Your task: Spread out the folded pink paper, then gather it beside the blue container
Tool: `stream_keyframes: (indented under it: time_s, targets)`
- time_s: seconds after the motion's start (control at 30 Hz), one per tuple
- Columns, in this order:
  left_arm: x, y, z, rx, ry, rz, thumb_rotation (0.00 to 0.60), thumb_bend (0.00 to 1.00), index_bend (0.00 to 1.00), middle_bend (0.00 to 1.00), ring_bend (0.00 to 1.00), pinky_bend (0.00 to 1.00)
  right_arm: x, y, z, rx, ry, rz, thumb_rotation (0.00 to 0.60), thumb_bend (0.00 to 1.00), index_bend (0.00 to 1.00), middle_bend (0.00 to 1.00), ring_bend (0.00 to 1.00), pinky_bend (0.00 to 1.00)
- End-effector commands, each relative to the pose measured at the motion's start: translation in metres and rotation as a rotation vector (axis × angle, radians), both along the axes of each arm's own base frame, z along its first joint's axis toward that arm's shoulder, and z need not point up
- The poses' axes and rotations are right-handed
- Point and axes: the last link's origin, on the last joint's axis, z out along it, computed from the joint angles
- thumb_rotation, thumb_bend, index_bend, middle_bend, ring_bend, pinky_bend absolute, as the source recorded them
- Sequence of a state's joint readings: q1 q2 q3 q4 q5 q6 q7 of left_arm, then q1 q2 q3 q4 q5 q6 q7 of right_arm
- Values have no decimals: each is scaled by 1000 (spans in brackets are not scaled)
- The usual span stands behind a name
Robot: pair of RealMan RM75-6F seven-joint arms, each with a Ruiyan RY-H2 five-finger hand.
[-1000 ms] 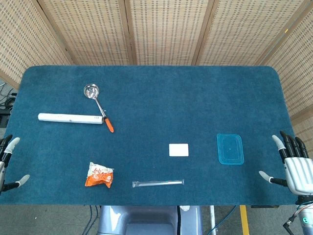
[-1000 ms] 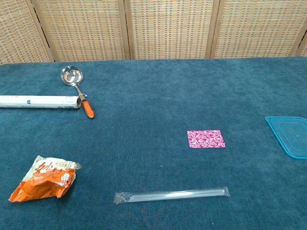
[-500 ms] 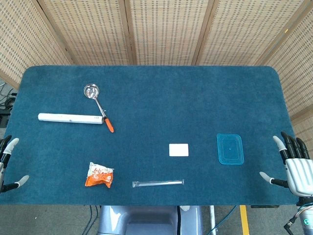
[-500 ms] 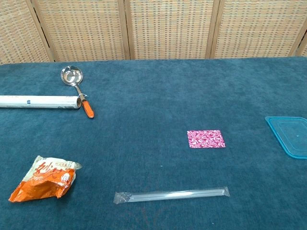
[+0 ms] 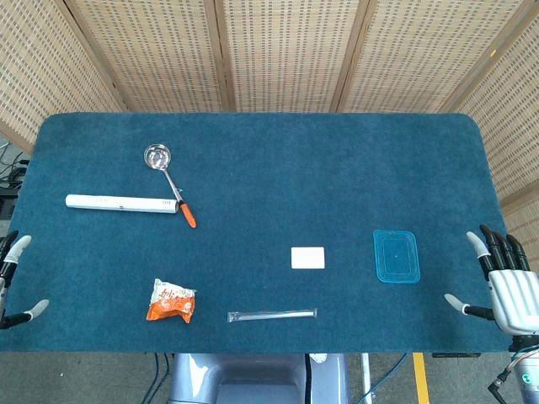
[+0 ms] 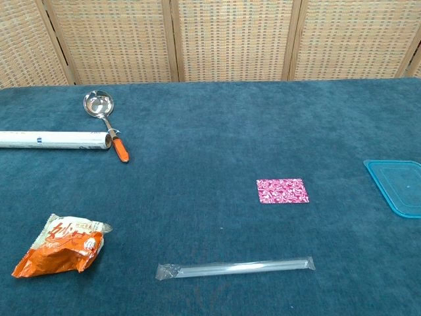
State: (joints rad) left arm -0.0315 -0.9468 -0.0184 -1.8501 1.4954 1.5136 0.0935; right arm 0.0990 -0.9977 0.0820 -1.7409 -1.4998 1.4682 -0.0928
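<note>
The folded pink paper (image 6: 282, 191) lies flat on the blue cloth as a small patterned rectangle; in the head view the paper (image 5: 307, 257) looks white. To its right lies the flat blue container (image 5: 396, 256), cut off at the right edge of the chest view as the container (image 6: 398, 185). My right hand (image 5: 503, 281) hovers off the table's right front corner, fingers spread, holding nothing. My left hand (image 5: 13, 282) shows only partly at the left edge, fingers apart and empty. Neither hand appears in the chest view.
A clear wrapped straw (image 6: 235, 268) lies in front of the paper. An orange snack bag (image 6: 60, 245) sits front left. A white roll (image 6: 54, 139) and a steel ladle with an orange handle (image 6: 105, 120) lie at the back left. Wicker screens stand behind the table.
Nothing on the table has moved. Both hands have barely shifted at the table's edges.
</note>
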Motion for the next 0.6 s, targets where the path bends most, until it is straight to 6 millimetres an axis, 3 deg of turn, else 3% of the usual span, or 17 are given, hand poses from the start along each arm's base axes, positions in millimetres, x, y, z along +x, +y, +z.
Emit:
stream_keyframes:
  time_s: [0.03,0.3,0.6]
  targets:
    - [1,1,1,2,3,-2,600,33,0,0,0,0,4,-4,-1,27,-15,14,600,145,76,31,0,0]
    - [3,3,4,5,14,-6,600,33,0,0,0,0,21,-24,-8,145,-74,70,600,156,125,62,0,0]
    - [9,8,11,20,33,-17,600,34,0,0,0,0,56,-60,-29,347,-157,168,600,194,145,95,0,0]
